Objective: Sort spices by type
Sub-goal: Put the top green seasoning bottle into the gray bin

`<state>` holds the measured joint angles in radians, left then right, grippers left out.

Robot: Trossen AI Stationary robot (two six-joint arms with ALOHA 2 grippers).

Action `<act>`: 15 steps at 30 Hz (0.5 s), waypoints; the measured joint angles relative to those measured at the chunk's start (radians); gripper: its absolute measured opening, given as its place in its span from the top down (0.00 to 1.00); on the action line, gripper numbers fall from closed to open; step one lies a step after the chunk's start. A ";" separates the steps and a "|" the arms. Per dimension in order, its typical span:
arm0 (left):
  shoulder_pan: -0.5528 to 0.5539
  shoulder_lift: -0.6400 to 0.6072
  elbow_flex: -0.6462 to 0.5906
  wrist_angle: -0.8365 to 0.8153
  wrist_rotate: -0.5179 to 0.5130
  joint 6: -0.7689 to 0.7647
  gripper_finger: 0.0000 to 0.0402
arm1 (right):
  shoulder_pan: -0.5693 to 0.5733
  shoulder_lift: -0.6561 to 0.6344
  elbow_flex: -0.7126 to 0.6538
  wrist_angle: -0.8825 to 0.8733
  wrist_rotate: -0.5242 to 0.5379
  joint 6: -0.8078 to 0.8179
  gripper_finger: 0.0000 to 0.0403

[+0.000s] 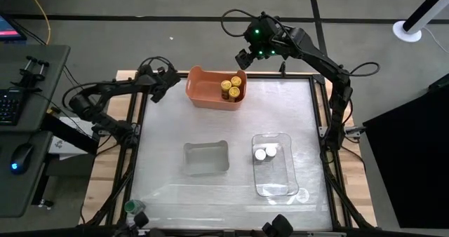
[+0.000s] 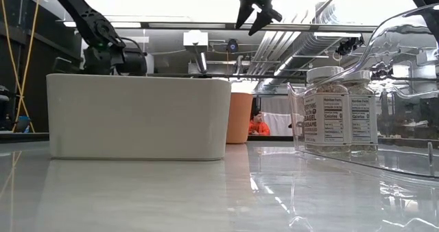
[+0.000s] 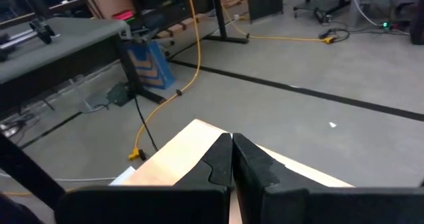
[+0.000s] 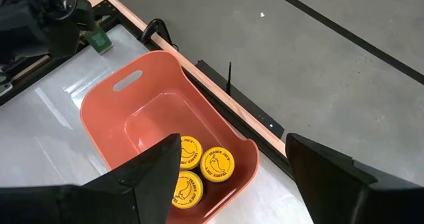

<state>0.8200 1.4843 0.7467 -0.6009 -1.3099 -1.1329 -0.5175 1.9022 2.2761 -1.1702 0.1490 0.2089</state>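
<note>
Three yellow-capped spice jars [image 1: 232, 87] [image 4: 216, 163] stand upright in the right end of the orange bin [image 1: 207, 90] [image 4: 132, 85] at the table's far edge. Two white-capped jars [image 1: 265, 152] [image 2: 326, 108] stand in the clear tray [image 1: 275, 181]. A green-capped jar [image 1: 132, 207] sits at the near left corner. My right gripper [image 1: 245, 58] [image 4: 232, 184] [image 2: 257, 11] hovers open, high above the bin's right end. My left gripper [image 1: 160, 83] [image 3: 232, 161] is shut, raised over the far left corner, pointing off the table.
An empty grey tray [image 1: 206, 157] [image 2: 137, 115] sits mid-table, left of the clear tray. Desks, cables and floor lie beyond the far edge. A person in orange [image 2: 258, 124] sits far back in the room. Bare tabletop shows between the bin and the trays.
</note>
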 joint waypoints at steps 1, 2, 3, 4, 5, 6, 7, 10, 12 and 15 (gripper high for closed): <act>0.006 0.008 0.000 0.012 0.001 0.000 1.00 | 0.000 0.000 0.000 0.000 0.000 0.000 0.34; 0.012 0.016 0.000 0.025 0.001 0.004 1.00 | 0.000 0.000 0.000 0.000 0.000 0.001 0.34; 0.016 0.026 0.000 0.037 0.001 0.009 1.00 | 0.000 0.000 0.000 0.000 0.000 0.005 0.34; 0.020 0.035 0.000 0.042 0.003 0.013 1.00 | 0.000 0.000 0.000 0.000 0.000 0.011 0.34; 0.025 0.043 0.000 0.042 0.003 0.016 1.00 | 0.000 0.000 0.000 0.000 0.000 0.019 0.34; 0.028 0.048 0.000 0.042 0.001 0.015 1.00 | 0.000 0.000 0.000 0.000 0.000 0.019 0.34; 0.032 0.053 0.000 0.043 0.000 0.010 1.00 | 0.000 0.000 0.000 -0.001 0.000 0.019 0.34; 0.038 0.062 0.000 0.048 -0.002 0.009 1.00 | 0.000 0.000 0.000 -0.006 0.000 0.020 0.34; 0.038 0.061 0.000 0.051 -0.006 0.008 1.00 | 0.000 0.000 0.000 -0.009 0.000 0.024 0.34; 0.038 0.061 0.000 0.051 -0.007 0.004 1.00 | 0.001 0.000 0.000 -0.010 -0.001 0.038 0.34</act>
<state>0.8581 1.5455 0.7467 -0.5503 -1.3166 -1.1285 -0.5167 1.9026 2.2761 -1.1797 0.1483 0.2466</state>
